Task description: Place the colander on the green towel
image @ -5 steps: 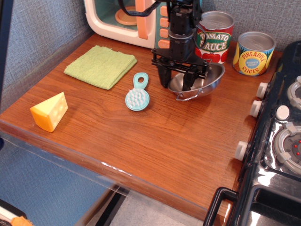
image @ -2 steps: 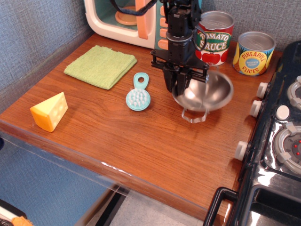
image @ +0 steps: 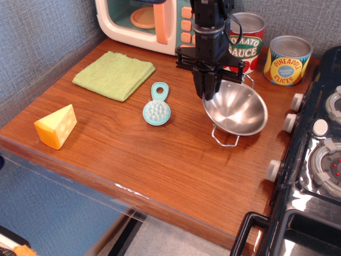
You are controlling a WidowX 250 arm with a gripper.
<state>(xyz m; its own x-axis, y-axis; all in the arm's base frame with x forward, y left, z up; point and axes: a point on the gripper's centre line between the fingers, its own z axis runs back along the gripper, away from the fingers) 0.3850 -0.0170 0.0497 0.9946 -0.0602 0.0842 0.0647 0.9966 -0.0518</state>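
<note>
Wooden counter [image: 160,154] — grey textured wall [image: 48,32], toy microwave [image: 144,21], stove [image: 314,160] alongside

High front view over counter [image: 160,160]

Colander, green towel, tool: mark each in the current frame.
colander [image: 237,111], observation.image view, on the inner bowl surface.
green towel [image: 113,74], observation.image view, middle of the cloth.
tool [image: 210,95], observation.image view, between the fingertips at the colander's rim.
</note>
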